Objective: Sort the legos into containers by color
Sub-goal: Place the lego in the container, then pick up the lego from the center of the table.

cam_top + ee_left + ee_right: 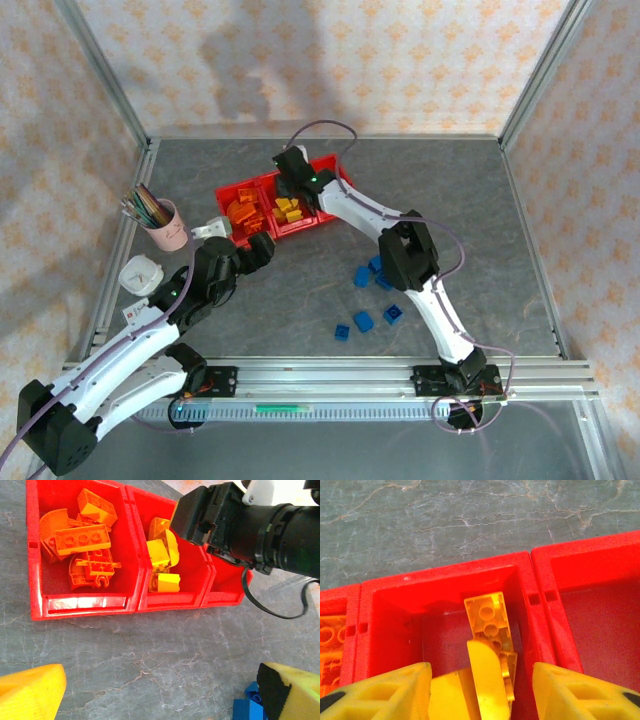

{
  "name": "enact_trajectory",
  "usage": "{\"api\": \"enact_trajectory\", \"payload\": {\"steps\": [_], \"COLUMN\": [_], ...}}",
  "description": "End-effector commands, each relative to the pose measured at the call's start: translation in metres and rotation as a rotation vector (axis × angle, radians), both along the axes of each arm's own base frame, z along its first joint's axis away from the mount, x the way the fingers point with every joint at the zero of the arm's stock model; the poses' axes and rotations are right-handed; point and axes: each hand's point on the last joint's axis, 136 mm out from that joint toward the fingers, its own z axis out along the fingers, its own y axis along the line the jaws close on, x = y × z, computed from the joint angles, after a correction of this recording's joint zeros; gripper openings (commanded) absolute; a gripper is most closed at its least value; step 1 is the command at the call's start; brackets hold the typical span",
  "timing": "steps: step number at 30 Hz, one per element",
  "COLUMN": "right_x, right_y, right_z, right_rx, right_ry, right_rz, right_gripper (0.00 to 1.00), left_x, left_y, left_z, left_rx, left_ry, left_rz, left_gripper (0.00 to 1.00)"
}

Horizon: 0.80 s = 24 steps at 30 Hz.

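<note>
The right gripper (480,672) hovers over the middle bin (445,577), jaws parted, holding nothing; left gripper (160,692) wide open, empty. The blue legos (363,321) look light, rigid, slick — pinch across flat sides.

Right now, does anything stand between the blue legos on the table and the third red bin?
Nothing lies on the table between the blue legos and the third bin. But the right arm's wrist hangs over that bin, its fingers above the middle bin.
</note>
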Motion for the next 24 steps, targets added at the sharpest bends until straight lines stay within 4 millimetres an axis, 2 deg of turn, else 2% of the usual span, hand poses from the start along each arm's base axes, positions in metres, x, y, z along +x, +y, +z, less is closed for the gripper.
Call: {"api": "enact_trajectory", "payload": {"steps": [1, 3, 12, 15, 24], "right_x": [-0.018, -0.028, -0.081, -0.099, -0.153], "right_y": [-0.008, -0.017, -0.072, -0.092, -0.149], "right_z": [0.065, 0.074, 0.07, 0.06, 0.011], "right_rx": [0.07, 0.079, 0.057, 0.037, -0.023], "right_ry": [-0.061, -0.057, -0.004, 0.025, 0.146], "right_rz": [0.021, 0.017, -0.044, -0.073, -0.184], "right_gripper": [0.58, 0.6, 0.66, 0.68, 0.73], "left_x": [0.002, 0.001, -0.008, -0.012, -0.023], "left_y": [-0.005, -0.008, -0.023, -0.03, -0.054], "left_z": [0.017, 0.015, 0.004, 0.002, -0.004], "left_rx": [-0.02, -0.029, -0.073, -0.084, -0.125], "left_ry": [-0.042, -0.037, -0.006, -0.005, -0.014], "left_rz": [-0.032, -0.049, -0.123, -0.141, -0.176], "left_gripper": [0.99, 0.99, 0.99, 0.99, 0.99]}}
